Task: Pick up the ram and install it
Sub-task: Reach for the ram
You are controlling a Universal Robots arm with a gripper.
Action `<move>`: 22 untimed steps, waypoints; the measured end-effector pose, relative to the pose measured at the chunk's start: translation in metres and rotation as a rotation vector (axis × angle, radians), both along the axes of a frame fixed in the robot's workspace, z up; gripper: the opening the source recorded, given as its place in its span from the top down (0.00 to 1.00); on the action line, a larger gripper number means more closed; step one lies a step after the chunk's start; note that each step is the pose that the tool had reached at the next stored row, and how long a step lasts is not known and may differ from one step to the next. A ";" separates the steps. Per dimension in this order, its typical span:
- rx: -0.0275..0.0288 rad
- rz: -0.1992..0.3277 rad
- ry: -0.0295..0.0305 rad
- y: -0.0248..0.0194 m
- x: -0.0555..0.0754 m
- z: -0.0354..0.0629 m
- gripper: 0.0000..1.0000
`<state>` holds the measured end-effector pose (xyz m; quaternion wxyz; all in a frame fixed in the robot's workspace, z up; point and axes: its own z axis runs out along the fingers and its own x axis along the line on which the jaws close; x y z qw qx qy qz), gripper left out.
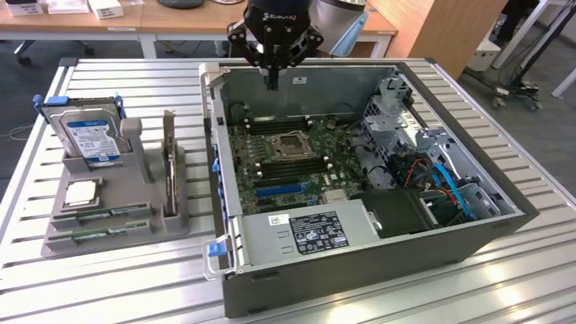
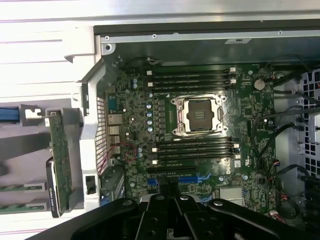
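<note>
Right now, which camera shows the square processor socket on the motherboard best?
The wrist view: it looks straight down on the processor socket, close and unobstructed. The exterior view shows the processor socket smaller, at a slant.

Bright, even indoor light falls from overhead. The slatted table (image 1: pixel 108 283) gleams pale, and the computer case (image 1: pixel 360 283) throws only a soft shadow along its six o'clock side. Inside, the case is dimmer, deepest toward four o'clock. The hard drive (image 1: pixel 90 135) catches a mild sheen. The gripper (image 1: pixel 270 84) reads near-black at twelve o'clock. In the wrist view the table slats wash out almost white.
</note>
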<state>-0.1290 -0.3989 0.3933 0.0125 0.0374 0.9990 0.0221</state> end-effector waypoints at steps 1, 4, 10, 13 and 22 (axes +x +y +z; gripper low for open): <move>0.0000 0.000 0.0000 0.0000 -0.001 0.0000 0.90; 0.0001 0.000 0.0000 0.0000 -0.005 0.0000 0.90; 0.0000 0.000 0.0000 0.0000 -0.013 0.0000 0.90; 0.0000 0.000 0.0000 0.0000 -0.018 0.0000 0.90; 0.0000 0.000 0.0000 0.0000 -0.032 -0.0001 0.90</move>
